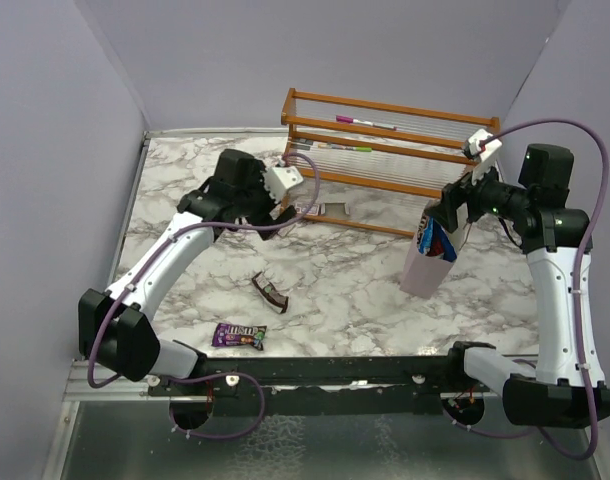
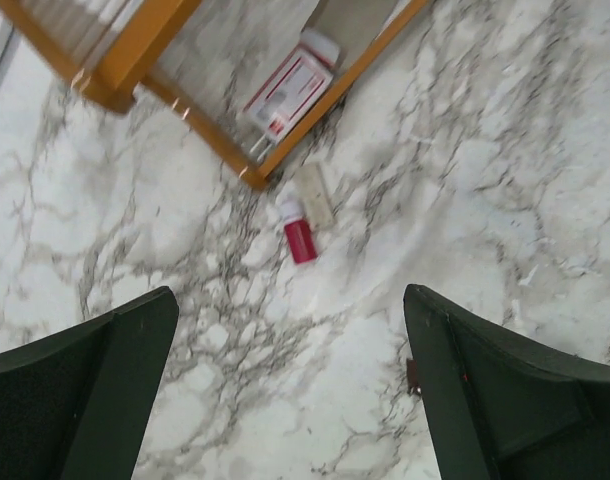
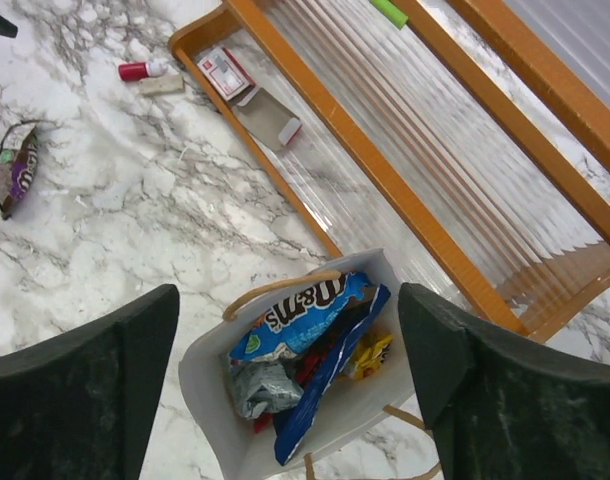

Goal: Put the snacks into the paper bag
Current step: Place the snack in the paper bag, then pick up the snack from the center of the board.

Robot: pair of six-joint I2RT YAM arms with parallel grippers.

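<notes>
The right pincer [image 3: 288,300] gaped open and empty above the pale lilac paper carrier bag [image 3: 210,400], which stood near the bench's right edge by the orange wooden rack [image 3: 385,170]. Inside lay a blue-white candy packet [image 3: 300,312], a grey-teal wrapper [image 3: 260,388] and a yellow wrapper [image 3: 370,352]. The left pincer [image 2: 290,300], likewise open and empty, hovered over the white marbled bench [image 2: 485,150] near a small red cylinder [image 2: 299,238]. A dark brown bar [image 1: 270,292] and a purple packet [image 1: 239,335] lay towards the near edge.
</notes>
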